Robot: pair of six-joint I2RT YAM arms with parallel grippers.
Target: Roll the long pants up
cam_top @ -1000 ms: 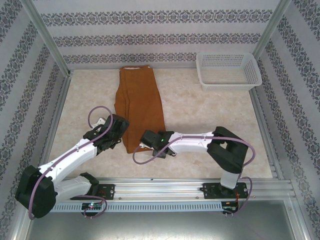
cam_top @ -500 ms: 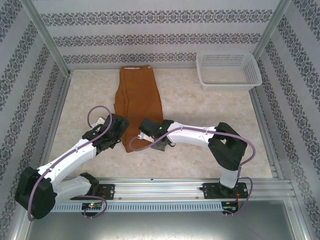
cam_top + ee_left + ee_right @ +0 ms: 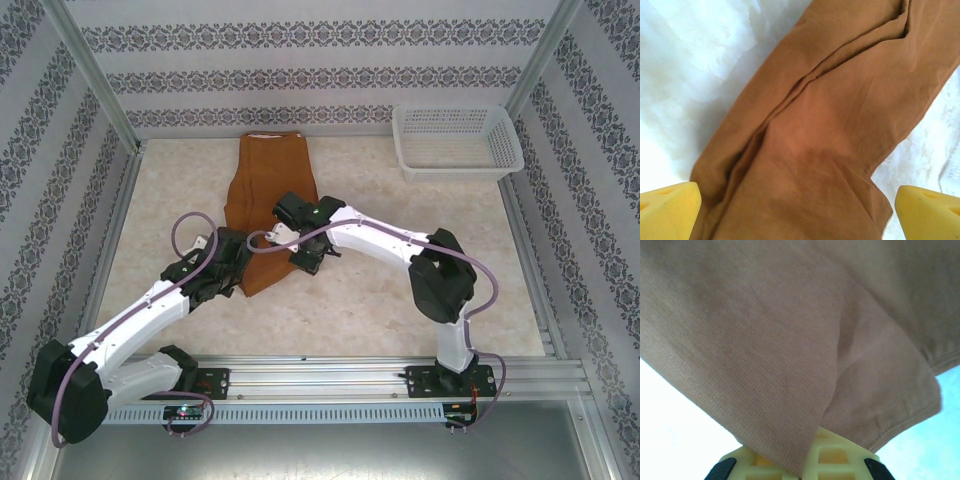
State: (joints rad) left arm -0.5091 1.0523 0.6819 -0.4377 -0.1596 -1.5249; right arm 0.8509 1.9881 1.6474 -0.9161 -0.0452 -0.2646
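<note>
The long pants (image 3: 272,180) are rust-brown and lie lengthwise on the table, waistband at the far end. My right gripper (image 3: 303,260) is shut on their near hem and holds it lifted over the lower legs. In the right wrist view the cloth (image 3: 790,340) hangs from the yellow fingers (image 3: 840,460) of that gripper (image 3: 807,462). My left gripper (image 3: 236,268) stands open at the left edge of the lower legs. In the left wrist view its yellow fingertips (image 3: 667,210) straddle the creased pants (image 3: 820,130), with the left gripper (image 3: 800,220) well above the cloth.
A white mesh basket (image 3: 460,165) stands at the far right corner. Patterned walls and metal frame posts enclose the marble-look table (image 3: 400,300). Bare table lies to the right of the pants and near the front rail.
My right gripper shut on the near hem and carried it away from the front edge, over the lower legs. The pants' near end now lies shorter. The left arm barely moved.
</note>
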